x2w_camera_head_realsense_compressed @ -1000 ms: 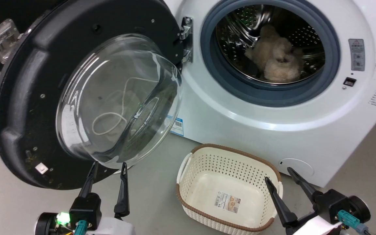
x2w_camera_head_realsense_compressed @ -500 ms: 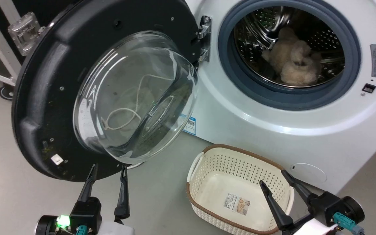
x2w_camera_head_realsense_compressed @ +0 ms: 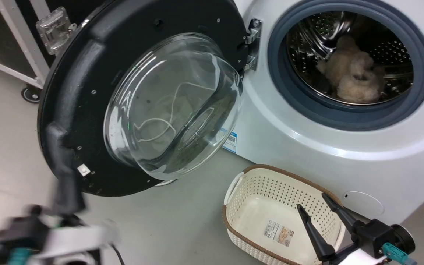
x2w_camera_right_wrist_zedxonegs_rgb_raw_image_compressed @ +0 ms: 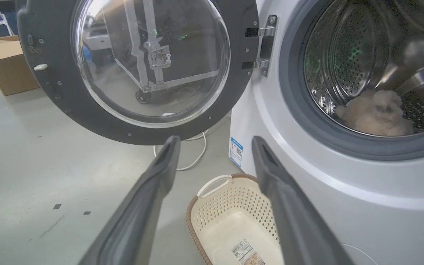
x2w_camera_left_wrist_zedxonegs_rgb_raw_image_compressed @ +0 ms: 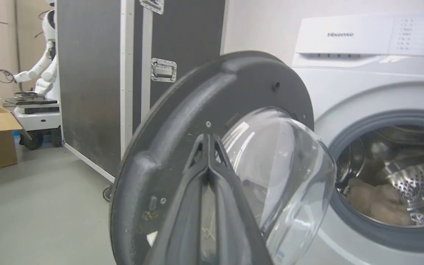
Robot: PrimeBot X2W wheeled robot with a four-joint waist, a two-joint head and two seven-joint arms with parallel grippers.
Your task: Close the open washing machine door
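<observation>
Left gripper (x2w_camera_left_wrist_zedxonegs_rgb_raw_image_compressed: 208,147): pressed together, tips in front of black rim of door (x2w_camera_left_wrist_zedxonegs_rgb_raw_image_compressed: 182,121); contact unclear. Right gripper (x2w_camera_right_wrist_zedxonegs_rgb_raw_image_compressed: 214,141): spread, empty, by basket (x2w_camera_right_wrist_zedxonegs_rgb_raw_image_compressed: 219,206). Door: wide open, hinged at left of washing machine (x2w_camera_head_realsense_compressed: 307,147). Fluffy beige item (x2w_camera_head_realsense_compressed: 355,73) in drum.

Grey floor (x2w_camera_head_realsense_compressed: 6,147), washing machine (x2w_camera_head_realsense_compressed: 307,154), cream basket (x2w_camera_head_realsense_compressed: 271,187), cardboard box (x2w_camera_right_wrist_zedxonegs_rgb_raw_image_compressed: 7,70), wheeled black case (x2w_camera_left_wrist_zedxonegs_rgb_raw_image_compressed: 94,81)

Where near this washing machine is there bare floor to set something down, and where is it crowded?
Bare grey floor between the brown cardboard box, the round black-rimmed glass door and the cream perforated basket. Crowded: beneath the door, a white cable; before the white washing machine, the basket.
</observation>
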